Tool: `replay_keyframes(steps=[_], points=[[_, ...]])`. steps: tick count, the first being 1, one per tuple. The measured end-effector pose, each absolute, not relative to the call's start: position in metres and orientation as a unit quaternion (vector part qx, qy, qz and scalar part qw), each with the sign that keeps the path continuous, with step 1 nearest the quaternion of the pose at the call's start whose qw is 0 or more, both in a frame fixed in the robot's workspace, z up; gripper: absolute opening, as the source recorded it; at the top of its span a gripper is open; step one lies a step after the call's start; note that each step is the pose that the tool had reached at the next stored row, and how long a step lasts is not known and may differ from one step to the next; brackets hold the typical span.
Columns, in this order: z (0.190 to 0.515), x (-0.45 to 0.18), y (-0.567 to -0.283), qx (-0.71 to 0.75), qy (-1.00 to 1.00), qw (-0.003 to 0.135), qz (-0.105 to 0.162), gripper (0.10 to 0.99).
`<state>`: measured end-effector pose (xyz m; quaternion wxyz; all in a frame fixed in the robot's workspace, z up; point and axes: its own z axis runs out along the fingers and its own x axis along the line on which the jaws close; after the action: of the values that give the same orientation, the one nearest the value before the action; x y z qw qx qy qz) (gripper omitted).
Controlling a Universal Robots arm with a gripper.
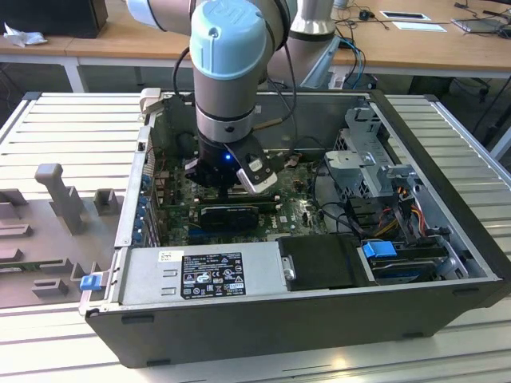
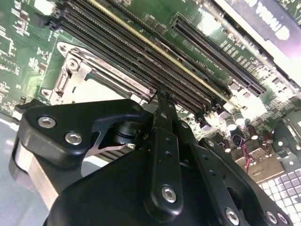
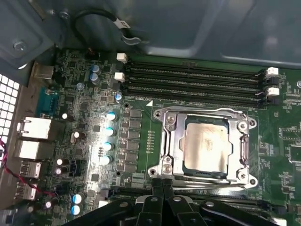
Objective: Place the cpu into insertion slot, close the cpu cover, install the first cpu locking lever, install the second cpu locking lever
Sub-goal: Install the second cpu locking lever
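Down inside the open computer case [image 1: 447,263], the gripper [image 3: 162,186] hung low over the green motherboard [image 3: 84,155], its black fingers [image 3: 155,188] pressed together with nothing between them, tips just at the edge of the socket nearest the camera. The cpu [image 3: 205,148] already lay seated in the insertion slot [image 3: 184,162], its pale silver top showing through the window of the cpu cover [image 3: 171,136], which lay flat down over it. So the first two steps looked done, and by my judgement the work in hand was the first locking lever: the closed fingertips sat right beside the corner of the cover frame where a thin metal bar ran along the socket's edge, though I could not tell whether they touched it. In the second wrist view the same fingertips [image 2: 162,101] pointed at the socket frame, just beside the long black memory slots [image 2: 141,61]. Seating a lever would call for a firm, steady push down and sideways under its catch, with care not to slip onto the board
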<state>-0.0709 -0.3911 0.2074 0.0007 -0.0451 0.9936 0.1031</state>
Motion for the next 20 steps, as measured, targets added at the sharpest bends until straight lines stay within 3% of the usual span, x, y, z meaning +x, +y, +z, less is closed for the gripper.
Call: replay_keyframes(steps=[13, 20], points=[[0.196, -0.074, -0.391, -0.046, 0.992, 0.002, 0.121, 0.106], [0.215, -0.074, -0.391, -0.046, 0.992, 0.002, 0.121, 0.106]])
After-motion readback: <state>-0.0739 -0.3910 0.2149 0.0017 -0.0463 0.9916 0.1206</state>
